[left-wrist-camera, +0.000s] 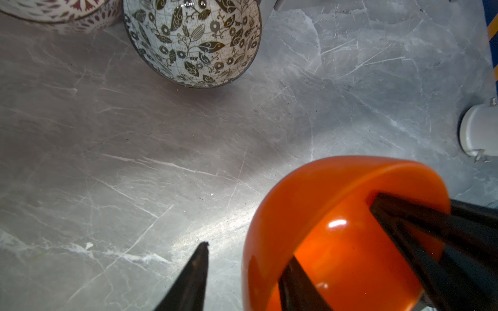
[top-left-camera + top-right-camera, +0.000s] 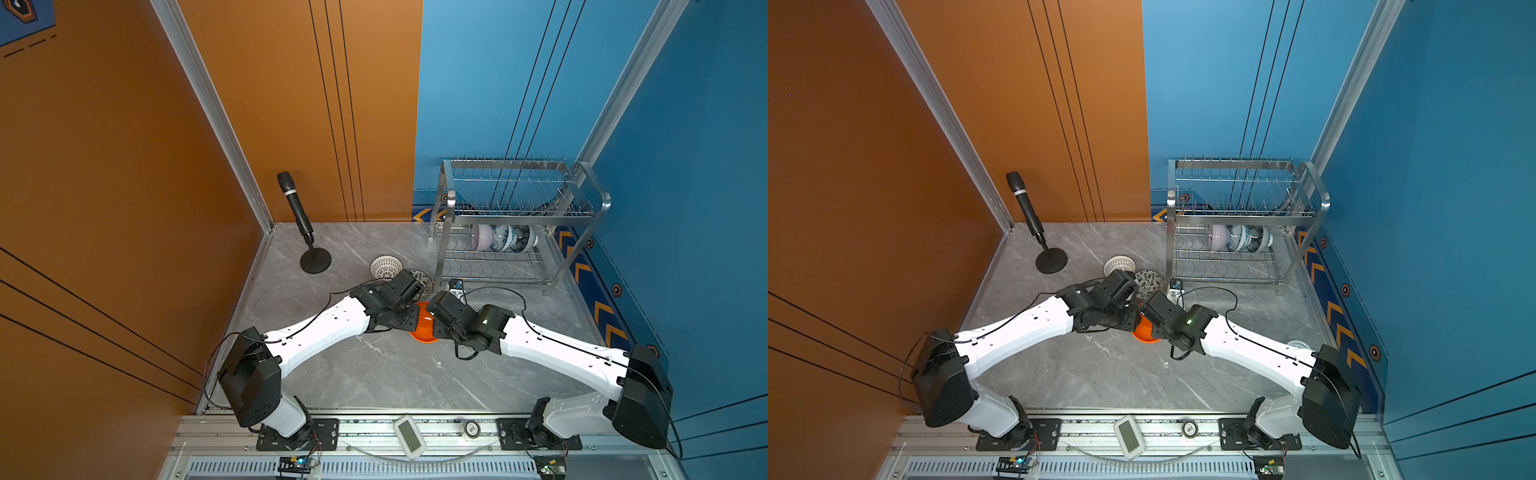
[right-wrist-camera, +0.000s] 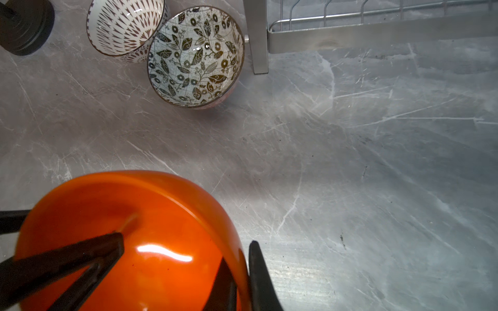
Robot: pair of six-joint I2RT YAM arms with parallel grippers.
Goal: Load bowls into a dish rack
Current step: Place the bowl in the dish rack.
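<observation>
The orange bowl (image 1: pixel 336 194) hangs upright between both wrists, seen in both top views (image 2: pixel 423 330) (image 2: pixel 1145 332). My right gripper (image 3: pixel 238 251) is shut on its rim, one finger inside and one outside. My left gripper (image 1: pixel 248 251) is open astride the opposite rim, its outer finger (image 1: pixel 199 269) clear of the wall. The leaf-patterned bowl (image 3: pixel 195 56) and the white lattice bowl (image 3: pixel 125 25) stand on the table beside the dish rack (image 2: pixel 519 216). On the rack's lower tier stand a lilac bowl (image 2: pixel 482 237), a blue-and-white bowl (image 2: pixel 503 237) and a dark bowl (image 2: pixel 524 239).
A microphone on a round black stand (image 2: pixel 316 261) stands at the back left corner. Walls close in on the left, the back and the right. A white timer (image 2: pixel 409 436) lies on the front rail.
</observation>
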